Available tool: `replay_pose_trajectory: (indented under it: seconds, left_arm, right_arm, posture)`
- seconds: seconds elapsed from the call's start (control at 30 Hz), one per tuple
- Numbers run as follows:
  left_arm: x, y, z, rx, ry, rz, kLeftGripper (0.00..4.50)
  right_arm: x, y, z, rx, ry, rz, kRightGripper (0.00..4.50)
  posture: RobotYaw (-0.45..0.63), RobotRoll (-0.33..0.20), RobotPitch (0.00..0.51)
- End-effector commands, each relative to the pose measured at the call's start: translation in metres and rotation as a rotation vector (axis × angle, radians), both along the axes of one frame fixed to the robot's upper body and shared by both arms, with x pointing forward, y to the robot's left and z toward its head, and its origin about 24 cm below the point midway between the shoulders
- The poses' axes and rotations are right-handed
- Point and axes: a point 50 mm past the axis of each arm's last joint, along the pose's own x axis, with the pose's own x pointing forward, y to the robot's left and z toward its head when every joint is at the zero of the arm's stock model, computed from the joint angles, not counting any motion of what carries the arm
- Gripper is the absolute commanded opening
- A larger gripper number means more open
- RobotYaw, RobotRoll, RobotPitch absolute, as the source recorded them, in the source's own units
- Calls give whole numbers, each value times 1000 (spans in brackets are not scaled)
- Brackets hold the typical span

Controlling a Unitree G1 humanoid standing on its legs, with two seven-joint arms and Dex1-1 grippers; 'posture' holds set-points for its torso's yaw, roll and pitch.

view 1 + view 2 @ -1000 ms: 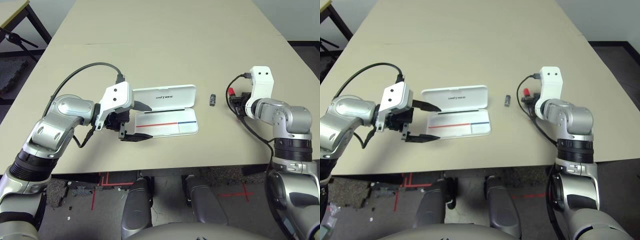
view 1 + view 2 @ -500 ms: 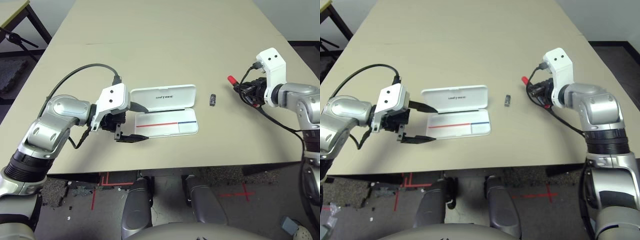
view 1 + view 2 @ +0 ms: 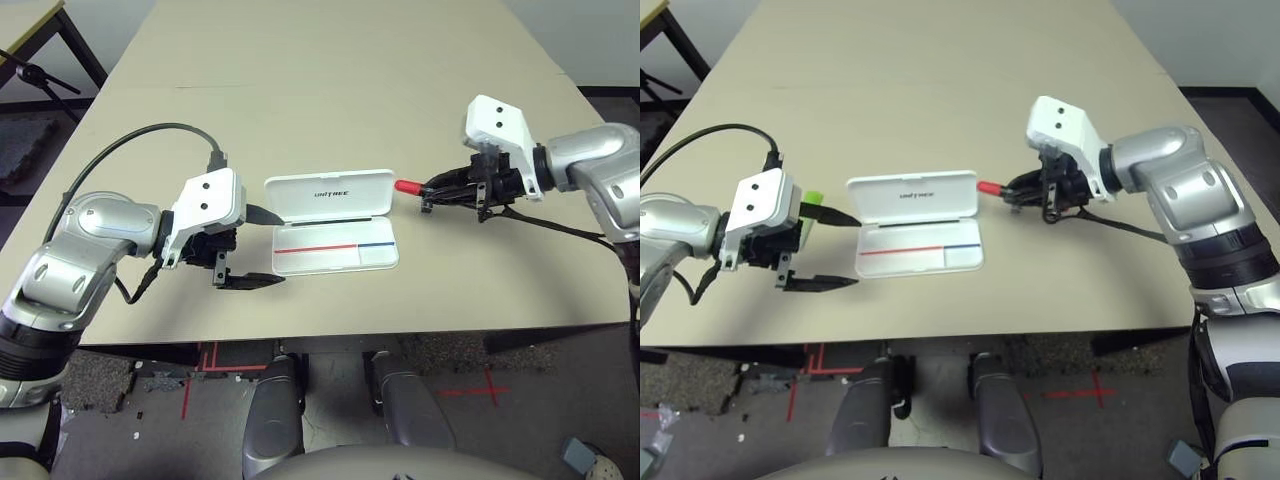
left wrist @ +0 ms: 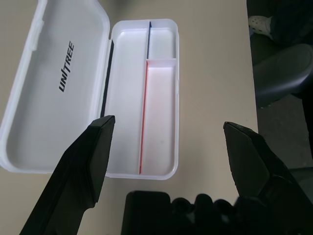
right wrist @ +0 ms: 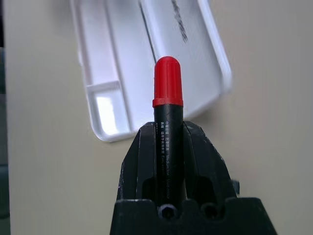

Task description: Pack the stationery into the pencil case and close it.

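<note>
Pencil case [image 3: 335, 222]: lay open, mid-table.
Right gripper [image 3: 437, 188]: clamped the red marker [image 3: 408, 186] — right of the case.
Left gripper [image 3: 262, 248]: fingers spread wide — left of it.

Beige table [image 3: 330, 80]; grey speckled floor [image 3: 130, 385], red tape marks [image 3: 200, 358].

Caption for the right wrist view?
Right gripper shut on red marker, aimed toward the open pencil case.

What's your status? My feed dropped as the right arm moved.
Right gripper shut on red marker, beside the lid of the open pencil case. Left gripper open, empty, at case's other end. Green marker behind left gripper. Nothing blocking.
</note>
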Motion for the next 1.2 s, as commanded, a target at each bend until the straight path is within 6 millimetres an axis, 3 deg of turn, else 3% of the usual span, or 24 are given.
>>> replay_pose_trajectory:
  seconds: [0.03,0.23,0.43,0.8,1.1,1.13,1.2]
  left_arm:
    - [0,2,-1,19,6,14,4500]
    - [-1,3,-4,24,9,21,4500]
    - [-2,2,-6,26,13,22,4500]
    - [-2,1,-10,31,13,25,4500]
    - [-2,2,-11,35,16,35,4500]
    - [-2,2,-11,35,19,39,4500]
    - [-2,3,-12,35,23,47,4500]
  right_arm:
    - [-1,20,-6,-18,19,79,501]
    - [-2,60,-16,14,41,162,501]
    - [0,79,-27,21,36,185,501]
    - [8,97,-49,1,-37,188,501]
    - [10,100,-58,13,-116,257,501]
    - [9,100,-58,18,-119,263,1248]
    - [9,100,-57,30,-125,270,1908]
  posture:
    - [-19,0,137]
    - [-13,0,142]
    - [-9,0,144]
    - [-9,0,142]
    - [-7,0,144]
    - [-7,0,145]
    - [-8,0,146]
